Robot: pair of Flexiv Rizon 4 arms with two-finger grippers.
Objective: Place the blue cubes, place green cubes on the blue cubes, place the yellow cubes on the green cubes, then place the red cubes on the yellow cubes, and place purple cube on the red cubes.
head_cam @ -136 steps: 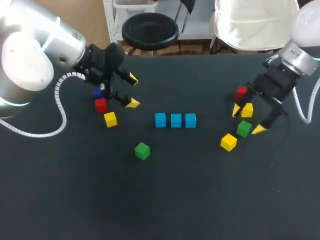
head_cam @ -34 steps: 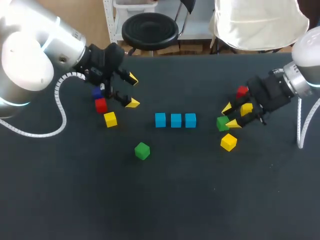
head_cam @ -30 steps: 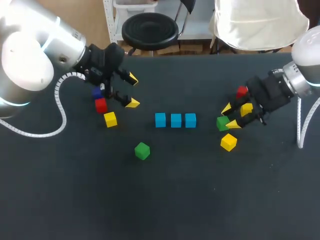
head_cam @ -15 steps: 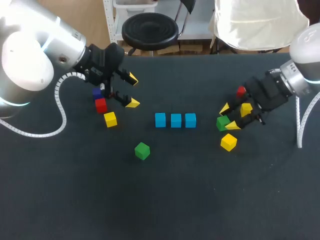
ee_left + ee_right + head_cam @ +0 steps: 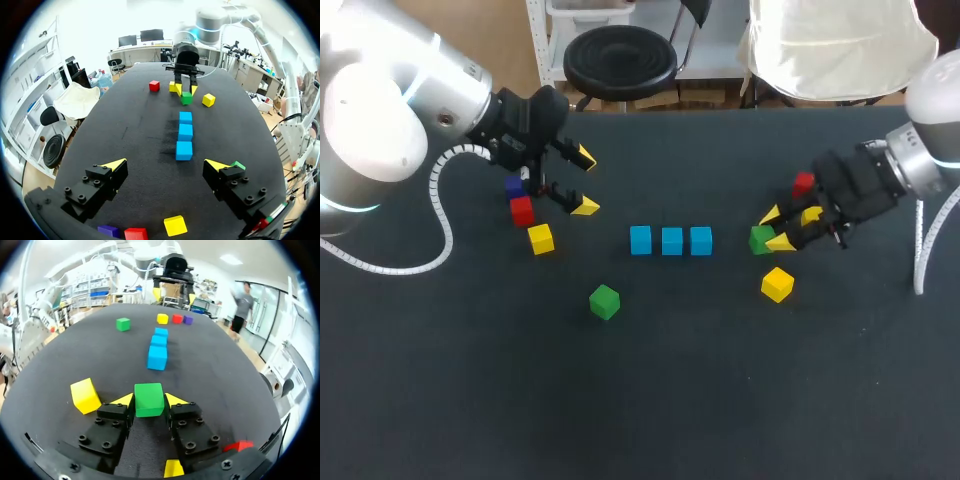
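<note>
at the right side of the black table (image 5: pixel 670 420), the right gripper (image 5: pixel 776 229) has its two yellow-tipped fingers pinching a green cube (image 5: pixel 149 399) from two sides, and the cube sits squarely between the tips in the right wrist view. whether this cube rests on the table or hangs just above it cannot be told. it lies just to the right of a row of three blue cubes (image 5: pixel 672 241), which stand side by side near the table's middle. from the right wrist the row runs straight ahead of the held cube. a yellow cube (image 5: pixel 777 284) lies near the right gripper on the side nearer the robot, apart from it. a second yellow cube (image 5: pixel 812 215), partly hidden by the fingers, and a red cube (image 5: pixel 804 183) lie close by the gripper's body on its far side. over at the far left of the table the left gripper (image 5: pixel 585 182) has its jaws spread wide with nothing between them. beside it a purple cube (image 5: pixel 514 185), a second red cube (image 5: pixel 522 210) and a third yellow cube (image 5: pixel 540 238) lie in a loose line, close together. a second green cube (image 5: pixel 605 301) sits alone, nearer the robot than the blue row and to its left, well apart from both grippers.
</note>
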